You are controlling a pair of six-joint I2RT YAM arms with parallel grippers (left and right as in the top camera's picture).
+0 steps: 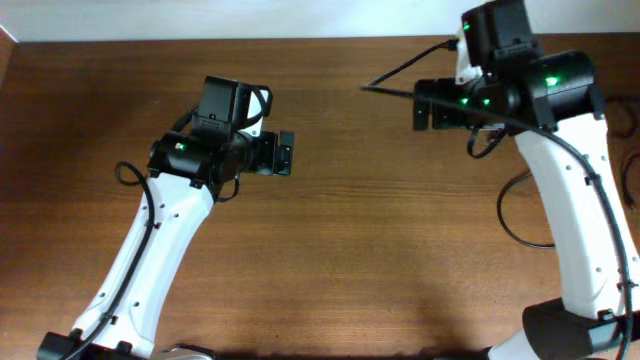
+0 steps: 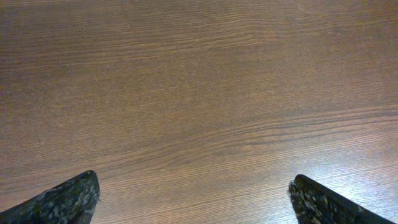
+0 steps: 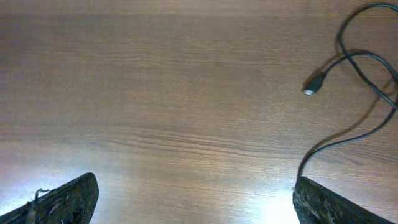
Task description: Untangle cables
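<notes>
A thin black cable (image 3: 356, 56) lies in loops at the right of the right wrist view, and its metal-tipped plug (image 3: 310, 86) points left. One strand runs down and disappears behind my right gripper's right finger. Overhead, thin black strands (image 1: 390, 91) reach left from the right gripper (image 1: 424, 105) to a tip. The right gripper (image 3: 196, 196) is wide open with only bare wood between its fingers. My left gripper (image 1: 285, 153) hovers over the table's middle left. In the left wrist view it (image 2: 196, 199) is wide open and empty, and no cable shows there.
The table is brown wood (image 1: 350, 250) with a white wall along its far edge. A loop of black wire (image 1: 503, 215) lies next to the right arm's white link. Another wire (image 1: 632, 165) shows at the right edge.
</notes>
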